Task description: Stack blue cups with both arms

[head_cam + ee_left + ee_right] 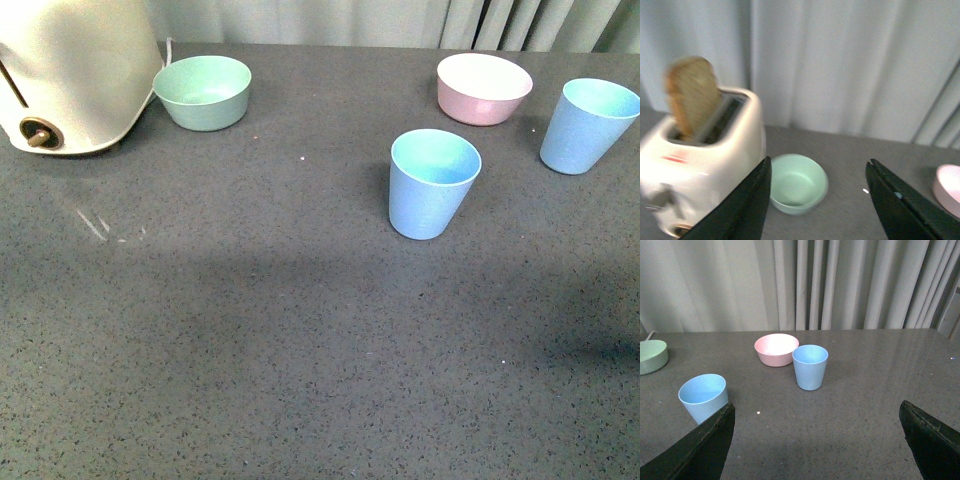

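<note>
Two light-blue cups stand upright and apart on the dark table. One cup [432, 184] is right of centre. The other cup [587, 125] is at the far right, beside the pink bowl. Neither arm shows in the front view. In the right wrist view the right gripper [817, 412] is open and empty, with one cup [810, 367] ahead of it and the other cup [704, 397] by one finger. In the left wrist view the left gripper [819, 167] is open and empty, facing the mint-green bowl; no cup shows there.
A mint-green bowl [204, 91] stands at the back left, next to a white toaster [70, 70] that holds a slice of bread [692, 95]. A pink bowl [483, 88] stands at the back right. Grey curtains hang behind the table.
</note>
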### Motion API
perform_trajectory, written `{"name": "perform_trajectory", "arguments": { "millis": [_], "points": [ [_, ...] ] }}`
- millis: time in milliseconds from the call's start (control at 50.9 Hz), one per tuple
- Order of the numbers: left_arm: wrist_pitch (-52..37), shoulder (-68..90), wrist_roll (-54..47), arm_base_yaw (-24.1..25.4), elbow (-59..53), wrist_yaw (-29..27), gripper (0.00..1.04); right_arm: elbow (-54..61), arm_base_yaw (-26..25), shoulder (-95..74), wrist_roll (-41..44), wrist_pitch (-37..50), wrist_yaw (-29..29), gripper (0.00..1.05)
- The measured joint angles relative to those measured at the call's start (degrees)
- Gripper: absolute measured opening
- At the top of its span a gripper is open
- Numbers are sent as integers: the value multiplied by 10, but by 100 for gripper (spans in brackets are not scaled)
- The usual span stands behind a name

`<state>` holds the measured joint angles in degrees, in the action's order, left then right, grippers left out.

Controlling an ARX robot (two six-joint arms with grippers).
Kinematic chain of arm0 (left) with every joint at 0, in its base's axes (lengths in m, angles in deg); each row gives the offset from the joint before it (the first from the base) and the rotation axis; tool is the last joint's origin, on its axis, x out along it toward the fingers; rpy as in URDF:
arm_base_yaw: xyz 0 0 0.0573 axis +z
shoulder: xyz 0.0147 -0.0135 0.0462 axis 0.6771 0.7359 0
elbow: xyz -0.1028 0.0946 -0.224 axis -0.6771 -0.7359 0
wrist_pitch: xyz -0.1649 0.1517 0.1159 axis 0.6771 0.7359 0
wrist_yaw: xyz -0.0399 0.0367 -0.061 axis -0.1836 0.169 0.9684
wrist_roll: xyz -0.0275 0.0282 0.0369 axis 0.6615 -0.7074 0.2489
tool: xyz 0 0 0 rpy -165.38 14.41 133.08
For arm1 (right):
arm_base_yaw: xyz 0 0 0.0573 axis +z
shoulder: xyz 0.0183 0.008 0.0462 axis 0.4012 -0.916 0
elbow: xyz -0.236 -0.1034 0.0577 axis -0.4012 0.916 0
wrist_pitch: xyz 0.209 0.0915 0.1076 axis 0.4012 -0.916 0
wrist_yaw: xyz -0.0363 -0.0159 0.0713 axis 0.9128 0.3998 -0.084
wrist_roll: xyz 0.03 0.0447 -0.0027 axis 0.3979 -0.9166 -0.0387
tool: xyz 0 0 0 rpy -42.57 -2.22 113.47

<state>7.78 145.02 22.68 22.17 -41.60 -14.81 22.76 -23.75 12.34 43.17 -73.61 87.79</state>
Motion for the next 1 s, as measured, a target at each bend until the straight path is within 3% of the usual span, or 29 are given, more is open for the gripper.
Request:
{"name": "perform_trajectory", "arguments": {
  "millis": [118,295,727,767,1003],
  "points": [
    [-29,-100,-38,59,-109,30,33,0,0,0,0,0,-1,96],
    [-32,-163,-57,89,-208,78,1,0,0,0,0,0,-2,96],
    [31,-358,-63,155,-332,145,2,0,0,0,0,0,0,96],
    [44,-378,-64,177,-340,179,2,0,0,0,0,0,0,96],
    [66,-438,-64,202,-383,189,2,0,0,0,0,0,0,96]
  ]
}}
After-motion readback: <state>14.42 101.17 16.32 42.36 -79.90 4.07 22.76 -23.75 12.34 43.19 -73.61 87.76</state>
